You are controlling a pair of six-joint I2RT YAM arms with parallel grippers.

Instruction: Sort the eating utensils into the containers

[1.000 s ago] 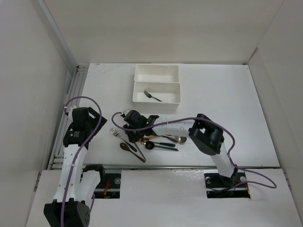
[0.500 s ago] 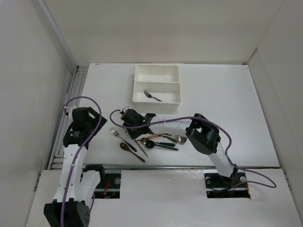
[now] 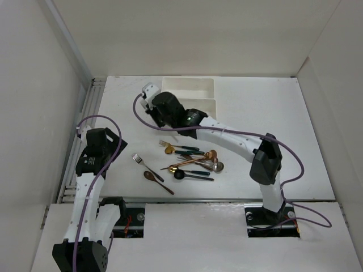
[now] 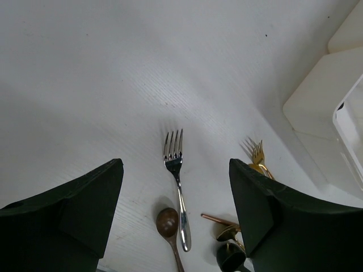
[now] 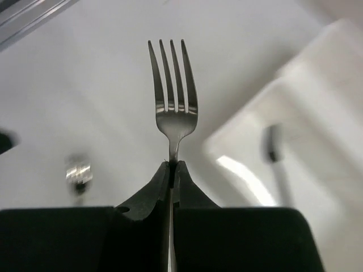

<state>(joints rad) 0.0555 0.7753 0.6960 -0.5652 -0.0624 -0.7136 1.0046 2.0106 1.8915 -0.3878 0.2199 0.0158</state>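
My right gripper [image 5: 172, 165] is shut on the handle of a silver fork [image 5: 173, 96], tines pointing away from it. In the top view this gripper [image 3: 165, 113] hangs over the left end of the near white tray [image 3: 210, 101], with the second tray [image 3: 187, 79] right behind it. A blurred utensil [image 5: 273, 144] lies in the near tray [image 5: 317, 73]. Several utensils remain loose on the table: a silver fork [image 4: 177, 181], a brown spoon [image 4: 167, 222] and a gold fork [image 4: 258, 156]. My left gripper [image 4: 174, 170] stands open above them, holding nothing.
The loose pile [image 3: 190, 161] spreads across the table's near middle, with a copper spoon [image 3: 193, 160] and a green-handled piece [image 3: 187, 151] in it. The right arm's elbow [image 3: 266, 158] stands right of the pile. White walls close in the table on three sides.
My right gripper closed on a silver fork at the pile, then rose and swung straight back to the trays with it. The pile now lies uncovered. The left arm has not moved.
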